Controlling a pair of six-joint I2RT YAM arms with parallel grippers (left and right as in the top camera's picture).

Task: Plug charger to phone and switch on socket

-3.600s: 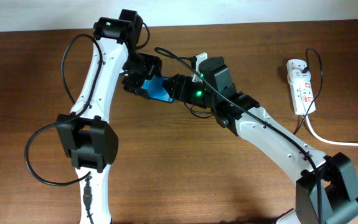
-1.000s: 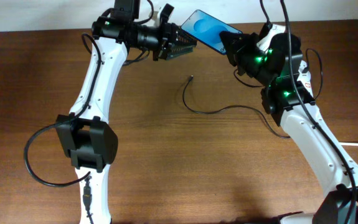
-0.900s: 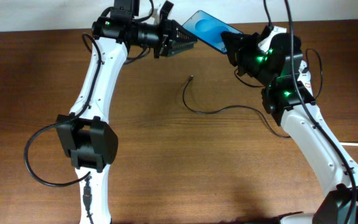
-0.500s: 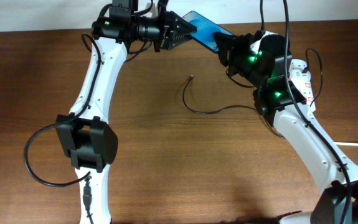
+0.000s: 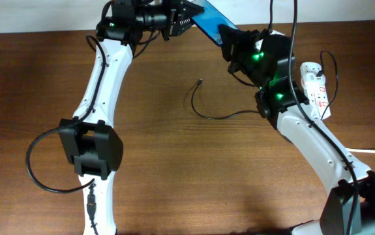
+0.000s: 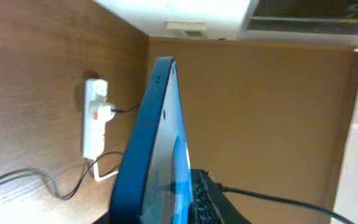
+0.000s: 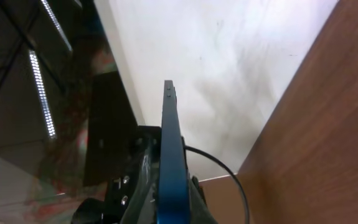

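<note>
The phone (image 5: 208,18), blue with a dark frame, hangs tilted high over the table's far edge, held between both arms. My left gripper (image 5: 188,14) is partly open around its left end, and in the left wrist view the phone (image 6: 157,137) stands edge-on between the jaws (image 6: 166,211). My right gripper (image 5: 226,36) is shut on the right end, where the phone (image 7: 171,155) again shows edge-on. The charger (image 5: 213,116) lies curved on the wood, and its small plug (image 5: 201,81) rests free. The socket (image 5: 314,88) lies at the right with a black plug in it.
A thick white cord (image 5: 353,149) runs from the socket off the right edge. In the left wrist view the socket (image 6: 94,127) lies on the brown table (image 5: 174,170) far below. A pale wall stands behind the table's far edge.
Both arms have carried the phone upward and toward the table's far edge, and it now tilts more steeply. The left jaws have closed in slightly. The charger has not moved.
</note>
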